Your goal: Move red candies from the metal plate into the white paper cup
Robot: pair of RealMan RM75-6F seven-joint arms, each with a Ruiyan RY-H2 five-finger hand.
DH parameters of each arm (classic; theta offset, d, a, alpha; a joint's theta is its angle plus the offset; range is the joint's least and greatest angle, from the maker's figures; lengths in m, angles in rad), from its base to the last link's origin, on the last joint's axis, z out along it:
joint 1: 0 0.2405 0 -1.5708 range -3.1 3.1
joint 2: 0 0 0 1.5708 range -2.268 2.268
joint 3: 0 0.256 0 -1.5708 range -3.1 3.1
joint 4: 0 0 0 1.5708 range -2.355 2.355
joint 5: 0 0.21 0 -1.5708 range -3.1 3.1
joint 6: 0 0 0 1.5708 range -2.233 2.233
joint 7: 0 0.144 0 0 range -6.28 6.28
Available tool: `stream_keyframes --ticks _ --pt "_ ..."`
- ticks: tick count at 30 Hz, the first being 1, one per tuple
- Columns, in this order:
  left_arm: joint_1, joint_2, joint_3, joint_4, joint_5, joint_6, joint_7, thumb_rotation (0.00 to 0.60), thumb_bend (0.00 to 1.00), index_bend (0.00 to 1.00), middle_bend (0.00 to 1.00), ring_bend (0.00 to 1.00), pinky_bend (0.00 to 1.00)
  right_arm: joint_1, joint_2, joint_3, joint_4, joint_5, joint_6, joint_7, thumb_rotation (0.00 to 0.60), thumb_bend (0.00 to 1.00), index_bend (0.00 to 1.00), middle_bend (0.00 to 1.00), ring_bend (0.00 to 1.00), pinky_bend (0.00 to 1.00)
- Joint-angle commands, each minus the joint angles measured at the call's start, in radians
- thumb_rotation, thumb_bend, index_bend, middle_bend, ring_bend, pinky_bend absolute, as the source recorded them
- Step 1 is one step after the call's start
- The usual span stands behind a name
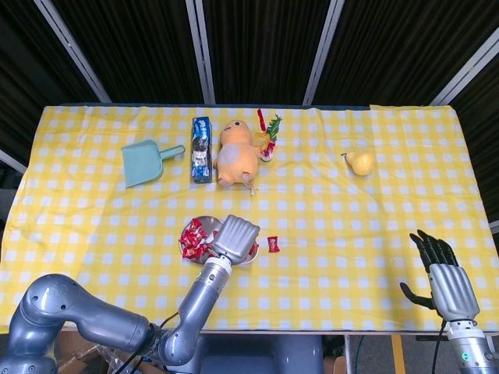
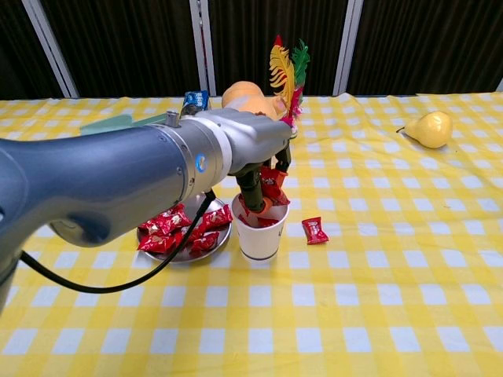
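Observation:
My left hand (image 2: 255,161) (image 1: 236,236) hovers right over the white paper cup (image 2: 260,233) and pinches a red candy (image 2: 273,187) above its mouth. More red candy lies inside the cup. In the head view the hand hides most of the cup. Left of the cup, the metal plate (image 2: 182,253) (image 1: 203,222) holds several red candies (image 2: 177,228) (image 1: 192,237). One red candy (image 2: 315,230) (image 1: 274,244) lies loose on the cloth right of the cup. My right hand (image 1: 442,278) is open at the table's near right corner, far from all of this.
Along the back stand a teal dustpan (image 1: 144,162), a blue packet (image 1: 201,149), an orange plush toy (image 1: 235,153) and a small feathered ornament (image 2: 287,75). A yellow pear (image 1: 360,162) (image 2: 428,128) lies at the back right. My left forearm (image 2: 94,188) spans the near left.

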Motion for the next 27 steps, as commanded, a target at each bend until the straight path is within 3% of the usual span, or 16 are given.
stream_keyframes --ticks 1,8,17,27 --pt "-0.006 -0.01 0.002 0.012 -0.007 -0.002 0.004 0.6 0.44 0.55 0.66 0.87 0.97 0.0 0.0 0.0 0.0 0.0 -0.001 0.0 0.6 0.34 0.0 0.0 0.0 0.0" --pt "-0.015 -0.03 0.01 0.036 -0.03 -0.002 0.019 0.6 0.43 0.55 0.66 0.87 0.97 0.0 0.001 -0.001 -0.001 0.0 0.0 -0.001 0.6 0.34 0.0 0.0 0.0 0.0" --pt "-0.014 -0.021 0.014 0.026 -0.024 0.008 0.022 0.6 0.32 0.49 0.63 0.87 0.97 0.0 0.001 -0.001 -0.001 -0.001 0.0 -0.002 0.6 0.34 0.0 0.0 0.0 0.0" --pt "-0.005 -0.012 0.019 0.014 0.0 0.019 0.007 0.6 0.29 0.46 0.62 0.87 0.97 -0.002 -0.001 -0.002 -0.002 -0.003 0.004 -0.008 0.6 0.34 0.0 0.0 0.0 0.0"
